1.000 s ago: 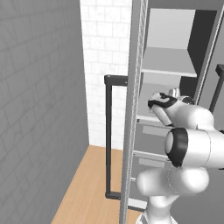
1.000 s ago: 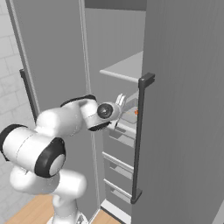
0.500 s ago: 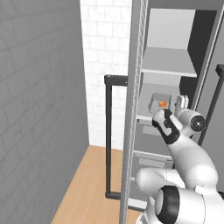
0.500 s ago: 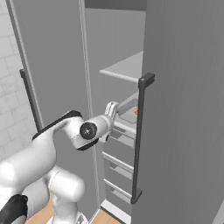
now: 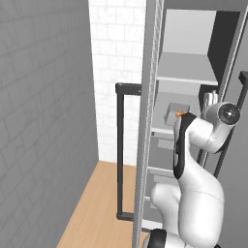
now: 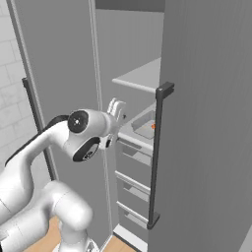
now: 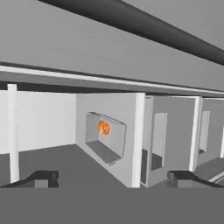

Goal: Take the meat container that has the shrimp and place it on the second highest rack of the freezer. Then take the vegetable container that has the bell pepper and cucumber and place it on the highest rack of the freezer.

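The grey meat container (image 7: 105,139) with the orange shrimp (image 7: 103,127) in it rests on the freezer rack (image 6: 129,134) just under the top shelf (image 6: 140,77). It also appears as a grey box (image 5: 173,111) and as a tray (image 6: 146,126) in the two base views. My gripper (image 7: 113,178) is open, with nothing between its dark fingertips (image 7: 43,178). It hangs back from the container, outside the freezer. In the right base view my gripper (image 6: 116,105) points upward, left of the rack's front edge.
An open door with a black handle (image 6: 157,152) stands close on the right. Another black handle (image 5: 119,152) and a door edge (image 5: 147,121) lie to the left. Drawers (image 6: 132,165) fill the freezer below the rack. Wooden floor (image 5: 94,206) lies beneath.
The hand has let go of the shrimp container and drawn back out of the freezer, its wrist swinging up. The container stays on the rack.
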